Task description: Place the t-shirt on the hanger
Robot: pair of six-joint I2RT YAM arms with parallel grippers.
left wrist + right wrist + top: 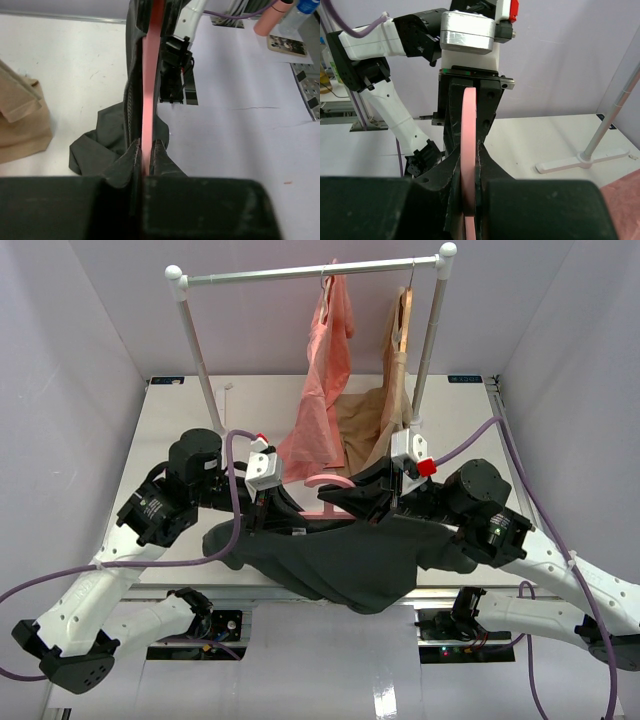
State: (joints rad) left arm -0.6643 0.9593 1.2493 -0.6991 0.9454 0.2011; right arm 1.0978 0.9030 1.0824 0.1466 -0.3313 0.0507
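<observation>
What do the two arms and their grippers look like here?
Both match. The left arm and right arm have white shells on the lower links and black round joint housings further up. Each wrist carries a white camera block with a small red cap, and a purple cable runs from it. The left gripper and right gripper have black tapered fingers.

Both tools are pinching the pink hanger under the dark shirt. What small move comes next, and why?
Probably open the right tool briefly to re-grip the hanger: the left tool and right tool both clamp it, the t-shirt already drapes over it, yet some fabric lies crumpled on the table.
</observation>
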